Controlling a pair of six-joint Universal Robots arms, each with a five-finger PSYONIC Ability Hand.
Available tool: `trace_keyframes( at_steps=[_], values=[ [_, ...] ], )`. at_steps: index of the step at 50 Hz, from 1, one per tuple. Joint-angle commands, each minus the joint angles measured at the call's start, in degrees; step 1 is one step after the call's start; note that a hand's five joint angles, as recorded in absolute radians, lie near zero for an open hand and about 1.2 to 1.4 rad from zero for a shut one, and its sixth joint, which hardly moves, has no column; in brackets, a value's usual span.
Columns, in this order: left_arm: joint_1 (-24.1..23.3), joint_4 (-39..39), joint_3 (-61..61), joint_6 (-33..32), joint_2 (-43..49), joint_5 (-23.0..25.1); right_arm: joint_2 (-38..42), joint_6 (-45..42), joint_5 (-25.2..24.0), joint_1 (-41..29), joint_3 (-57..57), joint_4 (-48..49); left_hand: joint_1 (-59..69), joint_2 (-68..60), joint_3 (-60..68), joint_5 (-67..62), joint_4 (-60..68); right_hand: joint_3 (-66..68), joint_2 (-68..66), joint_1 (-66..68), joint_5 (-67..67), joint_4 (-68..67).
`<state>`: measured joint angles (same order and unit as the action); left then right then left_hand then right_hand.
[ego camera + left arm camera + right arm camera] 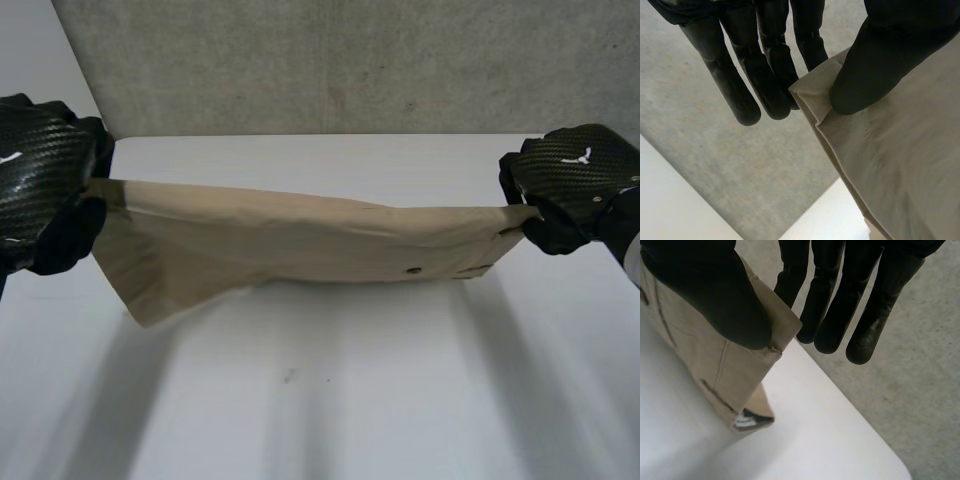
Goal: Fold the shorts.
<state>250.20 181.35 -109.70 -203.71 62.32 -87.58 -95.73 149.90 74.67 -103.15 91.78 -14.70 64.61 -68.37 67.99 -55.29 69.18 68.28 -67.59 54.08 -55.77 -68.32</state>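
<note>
- Beige shorts (300, 240) hang stretched between both hands above a white table (350, 400).
- The left hand (40, 170) pinches one top corner, its thumb pressing the cloth against straight fingers.
- The right hand (575, 175) pinches the opposite top corner the same way.
- The drooping lower edge hangs clear of the table.
</note>
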Motion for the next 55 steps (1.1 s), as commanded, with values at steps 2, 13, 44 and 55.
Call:
trace_keyframes(
  at_steps=[2,13,44,55],
  values=[
    [0.0,-1.8,1.1,-0.1,15.9,1.8,7.4,-0.6,0.1,0.2,0.8,-0.5,15.4,-11.6,12.0,-14.7,10.8,11.7,-12.4,25.9,-14.2,-11.7],
    [0.1,0.1,7.0,-0.5,36.6,1.2,23.4,-2.3,2.3,-0.4,-1.7,-0.5,15.4,-11.6,12.0,-14.7,10.8,11.7,-12.4,25.9,-14.2,-11.7],
    [-3.8,0.8,6.8,-0.6,36.3,-1.2,30.4,2.9,-6.8,1.3,-16.2,-22.1,15.4,-11.6,12.0,-14.7,10.8,-40.2,39.5,-26.0,37.7,40.2],
    [-3.1,1.0,8.5,-0.6,38.5,-1.1,29.8,2.4,-7.8,1.3,-15.3,-25.7,15.4,-11.6,12.0,-14.7,10.8,-37.7,37.0,-23.5,35.2,37.7]
  ],
)
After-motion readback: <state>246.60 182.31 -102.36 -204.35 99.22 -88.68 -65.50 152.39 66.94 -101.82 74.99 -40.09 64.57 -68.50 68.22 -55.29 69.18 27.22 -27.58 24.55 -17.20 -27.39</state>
